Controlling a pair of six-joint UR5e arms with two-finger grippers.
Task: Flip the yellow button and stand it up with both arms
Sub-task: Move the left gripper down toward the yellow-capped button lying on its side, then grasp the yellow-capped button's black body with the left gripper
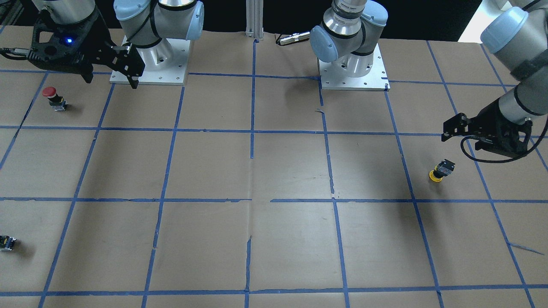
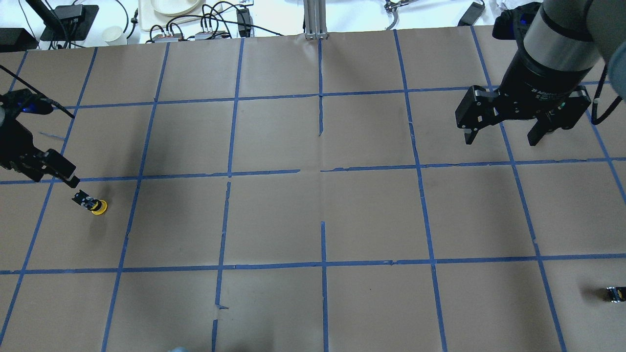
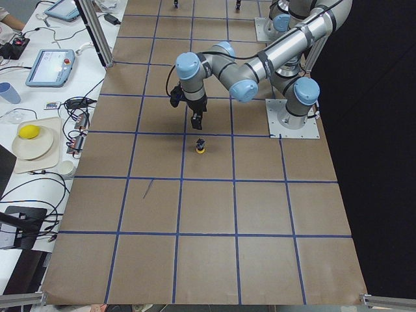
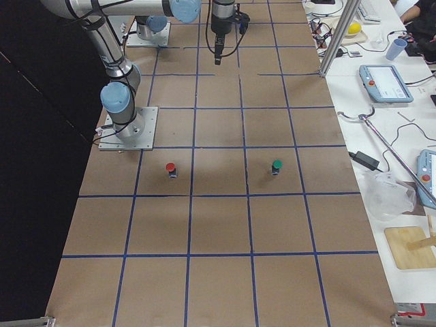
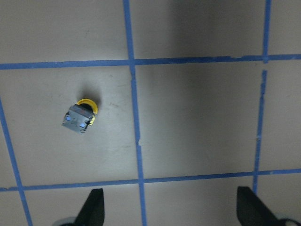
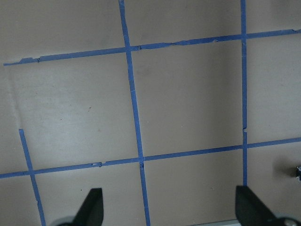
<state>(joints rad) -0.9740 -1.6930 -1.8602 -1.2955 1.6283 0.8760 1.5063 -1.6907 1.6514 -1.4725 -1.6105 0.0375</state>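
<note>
The yellow button [image 1: 441,170] rests cap down on the paper-covered table, its grey-black block up and slightly tilted. It also shows in the overhead view [image 2: 91,203] and the left wrist view [image 5: 79,116]. My left gripper [image 2: 51,173] hovers above the table just beside it, open and empty. In the left wrist view the left gripper [image 5: 171,212] has its fingertips wide apart, with the button up and to the left of them. My right gripper [image 2: 501,134] is open and empty, high over the far side of the table. The right wrist view [image 6: 170,209] shows paper, tape and part of a small dark object at the right edge.
A red-capped button [image 1: 53,98] stands near the right arm's base. A green-capped button [image 4: 276,165] stands further out. Its dark block shows at the overhead view's right edge. Blue tape marks a grid on the table.
</note>
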